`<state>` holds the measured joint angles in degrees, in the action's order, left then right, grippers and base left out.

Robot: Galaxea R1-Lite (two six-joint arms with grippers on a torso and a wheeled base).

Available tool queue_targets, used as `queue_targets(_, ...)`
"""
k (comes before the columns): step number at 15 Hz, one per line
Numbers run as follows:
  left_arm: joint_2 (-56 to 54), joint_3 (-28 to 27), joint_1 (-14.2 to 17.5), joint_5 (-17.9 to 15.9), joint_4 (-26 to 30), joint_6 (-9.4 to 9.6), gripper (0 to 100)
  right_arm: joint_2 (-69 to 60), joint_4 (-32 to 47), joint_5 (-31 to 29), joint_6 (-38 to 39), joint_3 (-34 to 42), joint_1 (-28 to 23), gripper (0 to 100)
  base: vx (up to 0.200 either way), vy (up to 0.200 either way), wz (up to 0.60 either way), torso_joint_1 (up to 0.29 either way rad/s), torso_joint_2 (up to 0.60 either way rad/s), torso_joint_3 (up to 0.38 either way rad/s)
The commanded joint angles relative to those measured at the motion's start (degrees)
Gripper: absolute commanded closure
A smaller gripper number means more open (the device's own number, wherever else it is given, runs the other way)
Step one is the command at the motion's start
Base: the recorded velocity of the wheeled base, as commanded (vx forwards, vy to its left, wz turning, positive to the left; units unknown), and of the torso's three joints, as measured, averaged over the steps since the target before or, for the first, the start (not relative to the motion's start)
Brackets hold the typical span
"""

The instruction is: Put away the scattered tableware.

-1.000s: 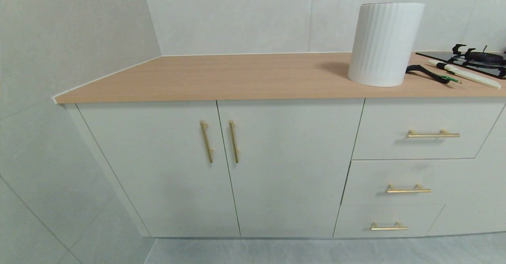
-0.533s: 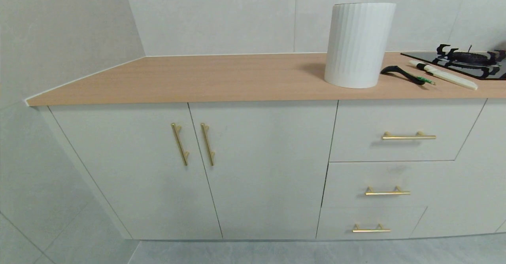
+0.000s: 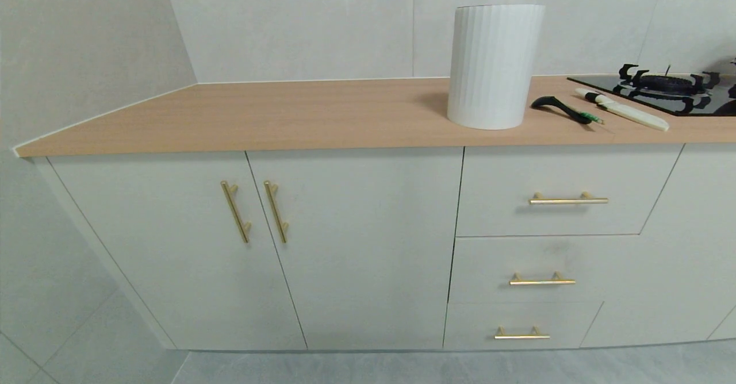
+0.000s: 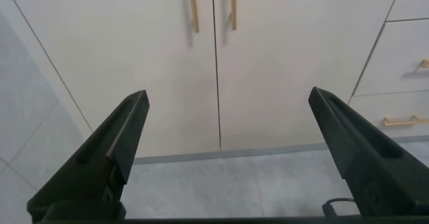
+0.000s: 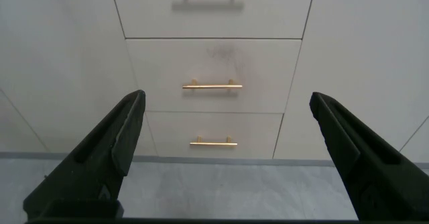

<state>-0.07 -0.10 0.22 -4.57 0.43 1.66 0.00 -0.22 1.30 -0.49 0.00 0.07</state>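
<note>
On the wooden countertop stands a tall white ribbed container. Right of it lie a black-handled utensil with a green tip and a long cream-coloured utensil. My left gripper is open, low down, facing the double cabinet doors. My right gripper is open too, low down, facing the stack of drawers. Neither holds anything.
A black gas hob sits at the countertop's right end. Below are two doors with gold handles and three drawers with gold handles. A tiled wall closes the left side; grey floor lies in front.
The whole head view has slid left across the pictures, so the camera has moved right along the cabinet. Container and utensils keep their places on the countertop.
</note>
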Motion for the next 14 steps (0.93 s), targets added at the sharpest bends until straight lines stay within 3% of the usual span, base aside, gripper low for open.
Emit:
queue_targets(1,0.1,0.0,0.0,0.0,-0.1,0.01,0,0.1,0.0,0.0,0.0,0.0,-0.1,0,0.000,0.000,0.00,0.000,0.00,0.000)
queue_targets(10,0.1,0.0,0.0,0.0,0.0,0.01,0,0.1,0.0,0.0,0.0,0.0,-0.1,0,0.000,0.000,0.00,0.000,0.00,0.000)
queue_targets(14,0.1,0.0,0.0,0.0,-0.1,0.01,0,0.1,0.0,0.0,0.0,0.0,-0.1,0,-0.150,0.000,0.00,0.007,0.01,0.002)
